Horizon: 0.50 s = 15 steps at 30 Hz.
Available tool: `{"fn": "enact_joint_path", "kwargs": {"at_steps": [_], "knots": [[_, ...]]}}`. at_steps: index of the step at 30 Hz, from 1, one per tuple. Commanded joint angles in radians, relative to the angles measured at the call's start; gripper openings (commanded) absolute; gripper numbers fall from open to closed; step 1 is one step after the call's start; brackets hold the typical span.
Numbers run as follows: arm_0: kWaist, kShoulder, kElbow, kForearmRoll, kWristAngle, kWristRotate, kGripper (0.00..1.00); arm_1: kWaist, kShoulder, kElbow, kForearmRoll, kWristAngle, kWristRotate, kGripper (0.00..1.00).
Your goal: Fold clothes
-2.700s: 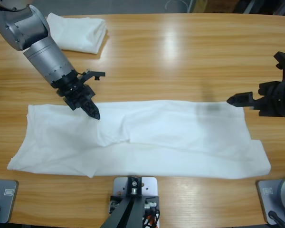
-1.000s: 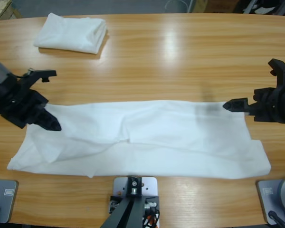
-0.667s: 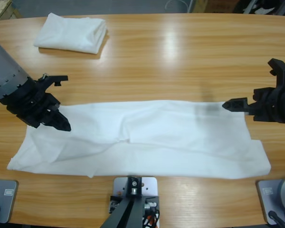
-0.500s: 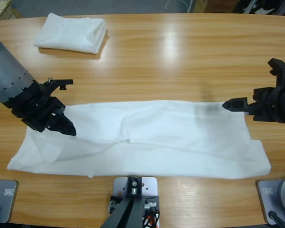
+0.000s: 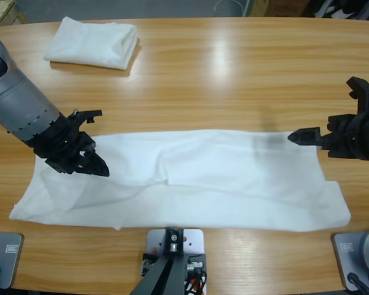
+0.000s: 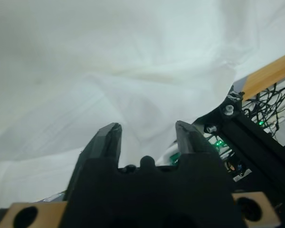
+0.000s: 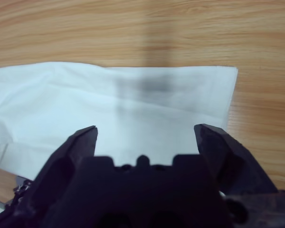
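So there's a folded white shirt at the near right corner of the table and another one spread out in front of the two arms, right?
Not quite. The folded white T-shirt lies at the far left corner of the table, as the high view shows. The other T-shirt is spread out in front of the arms.

The left gripper (image 5: 97, 167) covers part of the spread T-shirt (image 5: 221, 178), whose chest print stays unseen.

Spread T-shirt (image 5: 203, 181) lay across the table's (image 5: 234, 74) lower middle. Folded T-shirt (image 5: 93, 42) sat upper left. Left gripper (image 5: 92, 165) over the spread shirt's left end; right gripper (image 5: 307, 135) by its upper-right corner.
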Motion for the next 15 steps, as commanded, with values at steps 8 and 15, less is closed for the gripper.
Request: {"fn": "enact_joint_path", "kwargs": {"at_steps": [8,15], "knots": [[-0.012,0.017,0.038,-0.017,-0.012,-0.005,0.0,0.012,0.013,0.035,-0.016,0.013,0.014,0.83],[-0.012,-0.042,0.042,-0.038,0.018,-0.015,0.0,0.012,0.012,0.039,-0.022,0.014,0.014,0.83]]}}
